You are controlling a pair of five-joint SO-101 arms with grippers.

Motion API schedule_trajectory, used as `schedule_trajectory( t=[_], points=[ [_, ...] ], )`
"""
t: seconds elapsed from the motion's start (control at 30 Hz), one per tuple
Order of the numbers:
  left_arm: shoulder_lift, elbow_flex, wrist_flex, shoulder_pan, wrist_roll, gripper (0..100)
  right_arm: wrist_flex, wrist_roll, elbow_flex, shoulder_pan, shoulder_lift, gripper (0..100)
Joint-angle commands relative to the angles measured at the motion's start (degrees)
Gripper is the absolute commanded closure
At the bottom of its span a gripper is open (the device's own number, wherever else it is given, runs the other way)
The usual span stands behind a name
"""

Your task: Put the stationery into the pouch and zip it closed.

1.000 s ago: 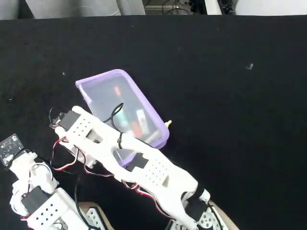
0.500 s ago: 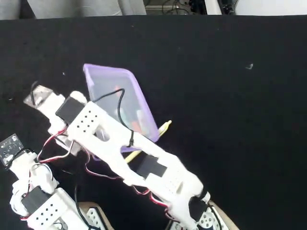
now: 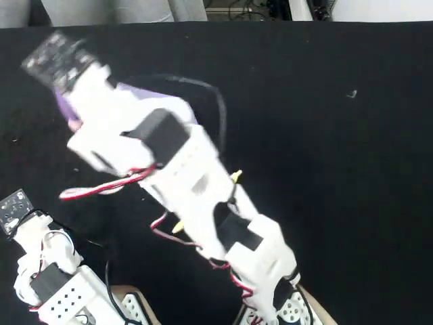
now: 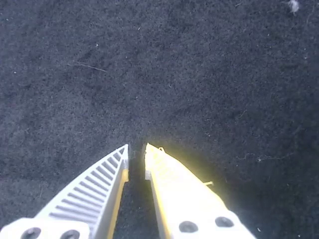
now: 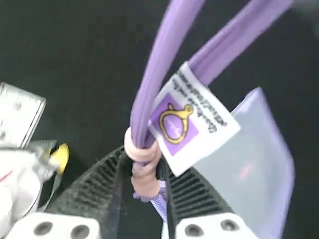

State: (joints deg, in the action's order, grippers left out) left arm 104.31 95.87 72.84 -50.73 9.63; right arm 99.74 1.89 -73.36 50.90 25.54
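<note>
The purple pouch (image 5: 249,149) with clear walls hangs from my right gripper (image 5: 143,162), which is shut on the pink zipper pull (image 5: 142,177) at the pouch's purple rim. A white label (image 5: 187,119) dangles beside the fingers. In the high view the raised right arm covers most of the pouch (image 3: 152,93) at the far left of the table. Red stationery shows faintly through the clear wall. My left gripper (image 4: 136,148) is shut with nothing in it, pointing down at the black cloth near the front left corner.
A thin yellow stick (image 3: 235,177) lies on the black table (image 3: 325,169) under the right arm, with only its ends showing. The left arm (image 3: 40,264) sits at the front left. Open cloth stretches over the right half.
The right arm has swung up and toward the far left, lifting the pouch off the table by its zipper pull. The left arm has stayed put.
</note>
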Motion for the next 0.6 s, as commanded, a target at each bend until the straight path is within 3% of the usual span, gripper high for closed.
schedule_trajectory(
  t=[0.0, 0.4, 0.57],
  points=[
    [0.18, 1.54, 0.18, 0.48, -0.62, 94, 0.62, 0.35, -8.57, -4.22, -3.91, 98.6],
    [0.18, 1.54, 0.18, 0.48, -0.62, 94, 1.49, 0.97, 2.51, -9.05, -4.88, 98.5],
    [0.18, 1.54, 0.18, 0.48, -0.62, 94, 1.49, 6.77, 15.52, -8.7, -11.74, 98.6]
  ],
)
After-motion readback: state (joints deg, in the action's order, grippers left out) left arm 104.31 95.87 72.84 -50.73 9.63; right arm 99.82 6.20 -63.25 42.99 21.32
